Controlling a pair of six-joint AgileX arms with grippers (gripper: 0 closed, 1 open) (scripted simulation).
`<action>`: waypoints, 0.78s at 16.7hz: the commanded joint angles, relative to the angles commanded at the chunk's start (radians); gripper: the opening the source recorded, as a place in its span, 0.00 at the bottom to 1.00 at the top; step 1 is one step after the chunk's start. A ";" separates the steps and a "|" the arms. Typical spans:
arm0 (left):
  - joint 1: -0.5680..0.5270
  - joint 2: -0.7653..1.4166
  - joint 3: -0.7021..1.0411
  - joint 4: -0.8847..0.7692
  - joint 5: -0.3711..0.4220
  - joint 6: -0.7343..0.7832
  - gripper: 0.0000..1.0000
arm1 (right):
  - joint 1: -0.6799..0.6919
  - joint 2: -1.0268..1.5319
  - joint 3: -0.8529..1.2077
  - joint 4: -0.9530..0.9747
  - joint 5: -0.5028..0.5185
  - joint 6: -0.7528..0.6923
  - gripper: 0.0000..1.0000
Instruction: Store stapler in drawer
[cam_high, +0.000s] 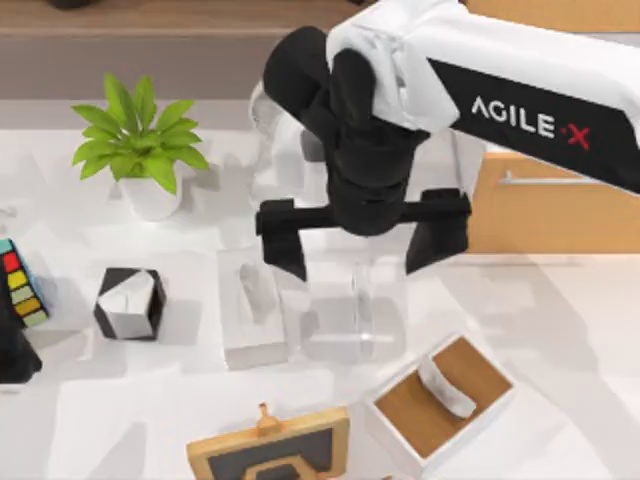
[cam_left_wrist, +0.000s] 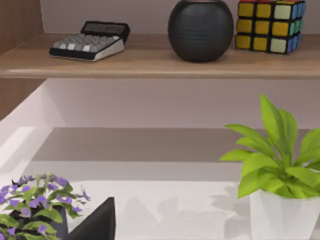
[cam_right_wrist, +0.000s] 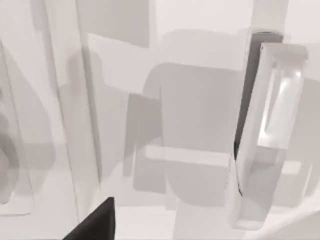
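The stapler (cam_high: 362, 300) is a slim, glassy-pale bar lying on the white table just right of the tissue box; the right wrist view shows it close up (cam_right_wrist: 265, 135). My right gripper (cam_high: 360, 240) hangs above the stapler's far end. It is open wide, with one black finger (cam_high: 285, 245) on the left, the other on the right, and nothing between them. The drawer (cam_high: 545, 215) shows its light-brown front and silver bar handle (cam_high: 540, 180) at the right, partly behind the right arm. My left arm (cam_high: 12, 345) is parked at the table's left edge, one black finger (cam_left_wrist: 97, 222) showing.
A white tissue box (cam_high: 250, 305) lies left of the stapler. A small white tray (cam_high: 400, 440) with a curved white-grey piece sits front right, and a framed board (cam_high: 270, 450) stands at the front. A potted plant (cam_high: 140, 150), a black-and-white cube (cam_high: 130, 303) and a colour cube (cam_high: 20, 285) stand at the left.
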 joint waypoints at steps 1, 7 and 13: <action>0.000 0.000 0.000 0.000 0.000 0.000 1.00 | -0.004 0.010 0.012 -0.028 0.000 0.019 1.00; 0.000 0.000 0.000 0.000 0.000 0.000 1.00 | -0.007 0.019 0.023 -0.053 0.000 0.036 1.00; 0.000 0.000 0.000 0.000 0.000 0.000 1.00 | -0.035 0.031 -0.057 0.039 0.002 0.010 1.00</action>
